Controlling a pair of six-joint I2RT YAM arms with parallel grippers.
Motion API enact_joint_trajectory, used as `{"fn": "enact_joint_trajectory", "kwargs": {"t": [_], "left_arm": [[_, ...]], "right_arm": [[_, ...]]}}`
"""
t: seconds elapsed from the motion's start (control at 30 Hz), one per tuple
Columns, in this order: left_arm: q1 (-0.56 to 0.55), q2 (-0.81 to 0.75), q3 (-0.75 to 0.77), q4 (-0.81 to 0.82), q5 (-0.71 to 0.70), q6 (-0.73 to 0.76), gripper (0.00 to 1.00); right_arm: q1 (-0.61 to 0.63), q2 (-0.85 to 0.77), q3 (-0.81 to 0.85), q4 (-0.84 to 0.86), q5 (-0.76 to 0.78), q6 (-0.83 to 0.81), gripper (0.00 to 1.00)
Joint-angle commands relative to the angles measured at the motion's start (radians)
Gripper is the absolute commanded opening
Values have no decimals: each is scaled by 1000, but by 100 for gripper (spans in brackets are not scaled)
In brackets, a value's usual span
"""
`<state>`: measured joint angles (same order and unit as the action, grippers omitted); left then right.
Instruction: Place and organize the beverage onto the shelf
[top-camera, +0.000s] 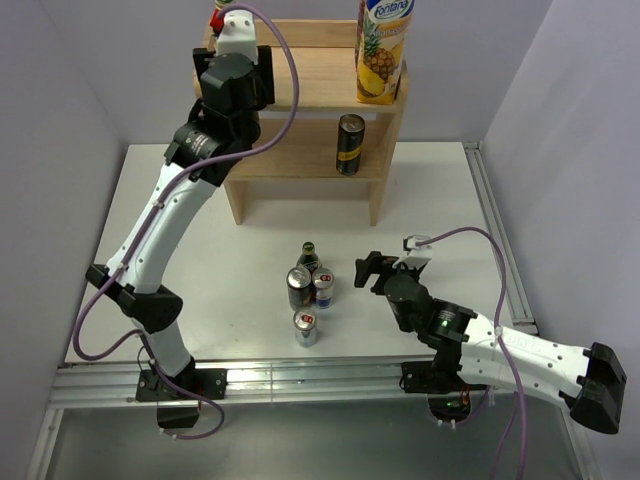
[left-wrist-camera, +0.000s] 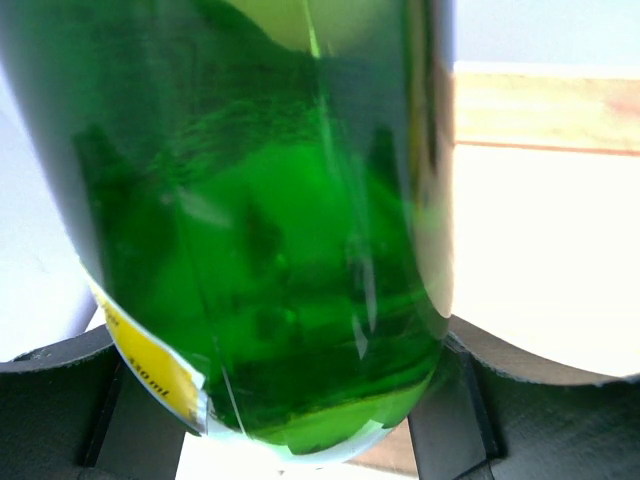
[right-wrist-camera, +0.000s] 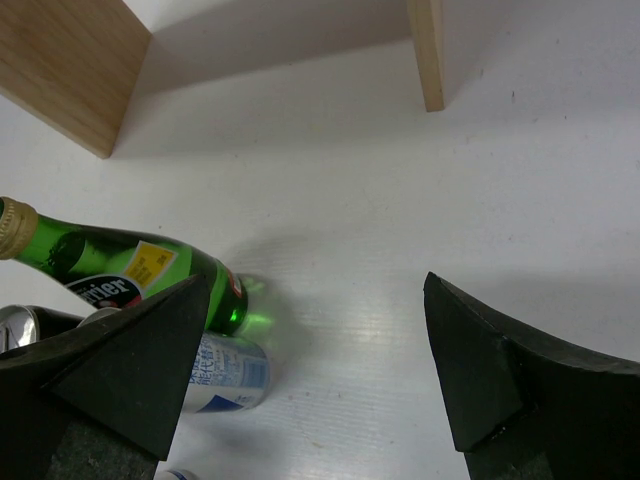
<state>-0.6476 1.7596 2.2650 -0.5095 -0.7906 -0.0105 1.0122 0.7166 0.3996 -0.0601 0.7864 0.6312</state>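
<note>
Green bottle (left-wrist-camera: 260, 220): pinched between jaws of left gripper (top-camera: 232, 45) at left end of shelf (top-camera: 310, 85) top board, perhaps not yet seated. Placing step; next, lower gently, release upright. Right gripper (right-wrist-camera: 320, 370) spread wide beside 4 unplaced drinks (top-camera: 308, 290).

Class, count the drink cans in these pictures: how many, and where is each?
4. A dark can stands on the shelf, lower board; three stand clustered on the table: silver can, blue-white can, small can nearest. The left arm may hide others.
</note>
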Motion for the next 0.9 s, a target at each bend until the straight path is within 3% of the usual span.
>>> {"fn": "enact_joint_trajectory", "kwargs": {"t": [0.0,0.3,0.6,0.7,0.73,0.83,0.87], "left_arm": [[51,-2,85,118,43,-27,0],[160,66,91,112,180,-137,0],[201,90,74,112,212,-175,2],[204,80,30,131,205,-171,17],[204,71,16,141,202,-167,31],[203,57,-18,149,199,-161,55],[203,55,-22,152,198,-160,58]], "right_arm": [[6,10,-15,35,-1,13,95],[6,64,-27,84,-6,12,95],[6,98,-25,102,2,5,95],[6,103,-24,98,10,10,97],[6,101,-24,97,11,13,98],[6,104,-27,97,16,16,100],[6,104,-25,95,17,16,100]]}}
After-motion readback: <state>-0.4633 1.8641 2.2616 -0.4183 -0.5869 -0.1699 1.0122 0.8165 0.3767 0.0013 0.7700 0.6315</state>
